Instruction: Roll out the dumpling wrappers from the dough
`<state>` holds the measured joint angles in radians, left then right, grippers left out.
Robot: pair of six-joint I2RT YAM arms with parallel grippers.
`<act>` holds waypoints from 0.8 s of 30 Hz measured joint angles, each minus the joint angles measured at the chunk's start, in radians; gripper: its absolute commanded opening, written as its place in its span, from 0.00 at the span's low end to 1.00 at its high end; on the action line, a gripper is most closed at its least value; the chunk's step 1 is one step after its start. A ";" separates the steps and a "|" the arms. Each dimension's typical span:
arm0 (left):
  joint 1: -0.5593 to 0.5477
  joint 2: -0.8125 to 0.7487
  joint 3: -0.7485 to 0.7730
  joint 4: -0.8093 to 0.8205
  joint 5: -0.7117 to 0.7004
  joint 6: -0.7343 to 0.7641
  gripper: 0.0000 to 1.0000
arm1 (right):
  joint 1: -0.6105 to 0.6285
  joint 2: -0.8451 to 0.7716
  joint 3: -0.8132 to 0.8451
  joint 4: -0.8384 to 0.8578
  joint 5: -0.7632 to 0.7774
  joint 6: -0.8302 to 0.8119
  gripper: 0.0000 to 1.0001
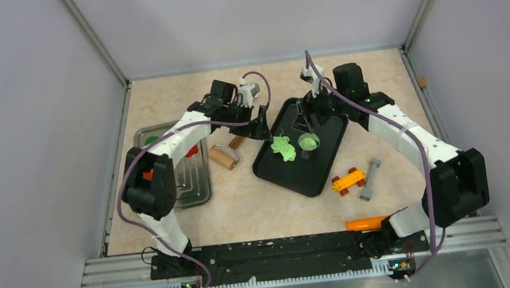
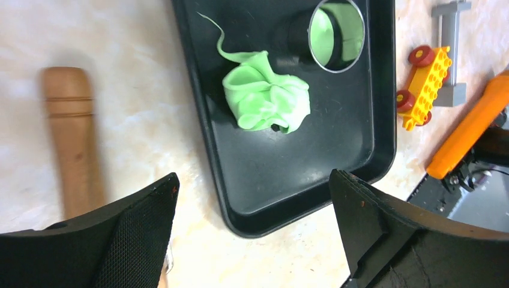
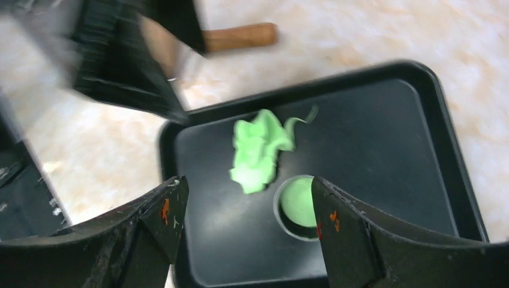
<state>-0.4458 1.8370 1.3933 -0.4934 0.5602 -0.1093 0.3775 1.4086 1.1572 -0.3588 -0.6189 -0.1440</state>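
Both arms are up over the black tray, which sits mid-table towards the far edge. Nothing's held: the left gripper has its fingers spread wide and bare. The right gripper is parted too, its fingers standing either side of the work with nothing between them.

The ragged dough lies on the tray floor near the tray's left edge. It's a crumpled, folded lime-green scrap with a thin tail curling off it, glossy and soft-looking. Just beside it stands the metal ring cutter, upright, with a flat round green dumpling wrapper lying inside it. That reads as a cut disc with the trimmings pulled aside, though that's my judgement.

The wooden rolling pin rests on the table just off the tray's left edge, under the left arm. I'd guess it's kept there so the scrap can be rolled flat next, with the right fingers lined up on the ring.
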 measured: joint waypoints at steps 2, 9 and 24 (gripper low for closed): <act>0.011 -0.065 -0.015 0.011 -0.034 0.007 0.97 | -0.014 0.032 0.014 -0.025 0.100 0.016 0.70; 0.028 -0.217 -0.085 0.048 -0.091 0.019 0.97 | -0.027 0.179 0.018 -0.103 0.331 0.013 0.60; 0.027 -0.229 -0.169 0.055 -0.082 0.023 0.98 | -0.040 0.380 0.046 -0.127 0.429 -0.005 0.31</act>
<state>-0.4183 1.6081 1.2247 -0.4381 0.4782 -0.0868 0.3374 1.7885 1.2034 -0.4854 -0.1902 -0.1493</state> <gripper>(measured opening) 0.972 0.384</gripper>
